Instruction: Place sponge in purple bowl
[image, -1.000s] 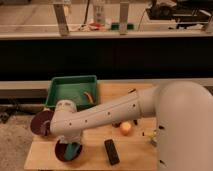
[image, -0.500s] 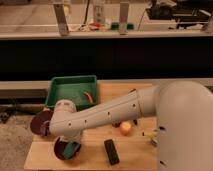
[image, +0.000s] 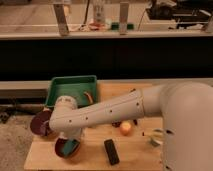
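Observation:
The purple bowl (image: 38, 123) sits at the table's left edge, partly behind my arm. Just in front of it and to the right stands a reddish-brown bowl (image: 66, 149). My gripper (image: 70, 142) reaches down into that reddish-brown bowl, mostly hidden under the white wrist, and it is shut. A teal patch inside that bowl, right below the gripper, looks like the sponge (image: 66, 145). Whether the gripper holds it cannot be made out.
A green tray (image: 71, 89) lies at the back left of the wooden table (image: 95, 159), with an orange item inside. An orange fruit (image: 126, 128) and a black remote (image: 111, 151) lie right of the bowls. A small pale object (image: 157, 138) sits beside the robot's body.
The arm has hardly moved. The gripper has gone shut down in the reddish-brown bowl.

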